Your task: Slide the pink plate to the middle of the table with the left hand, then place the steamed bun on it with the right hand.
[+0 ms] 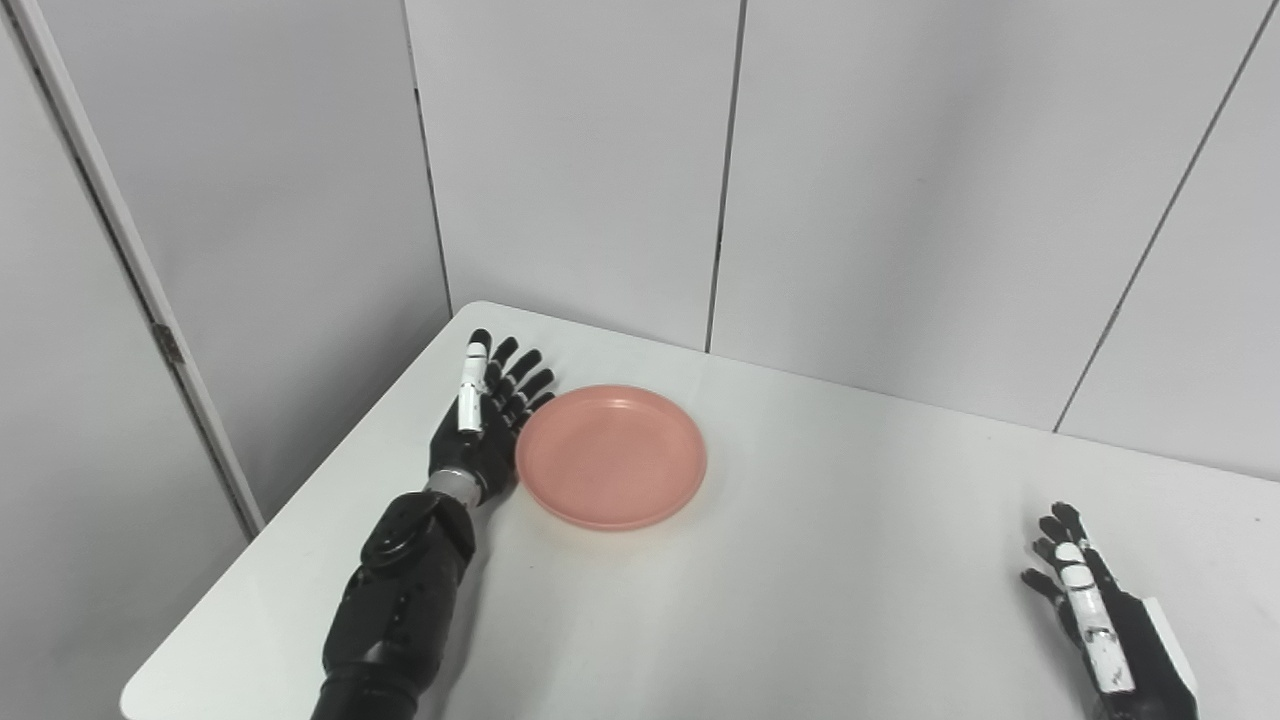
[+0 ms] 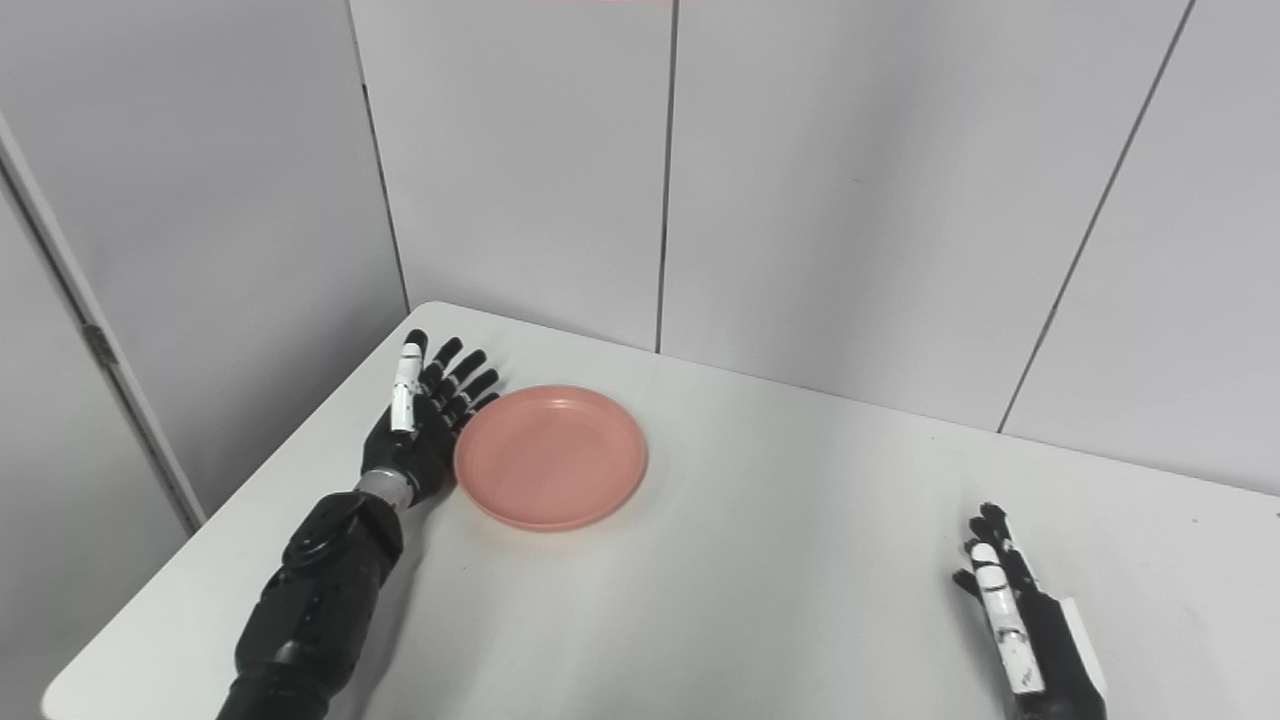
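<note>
The round, smooth pink plate (image 1: pixel 611 456) is empty. The left hand (image 1: pixel 487 425) touches its left rim, fingers spread, holding nothing. The right hand (image 1: pixel 1095 610), well right of it, is spread and empty too.

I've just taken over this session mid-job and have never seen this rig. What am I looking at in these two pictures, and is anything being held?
Both pictures come from two cameras side by side on a humanoid robot's head, looking down at a white table, so they show one scene from slightly different spots. The black arms entering from the bottom are the robot's own. The left hand lies open, fingers spread, against the left edge of the pink plate, which sits left of the table's middle and is empty. The right hand rests open at the lower right, away from the plate. Neither hand holds anything. No steamed bun shows in either view.
</note>
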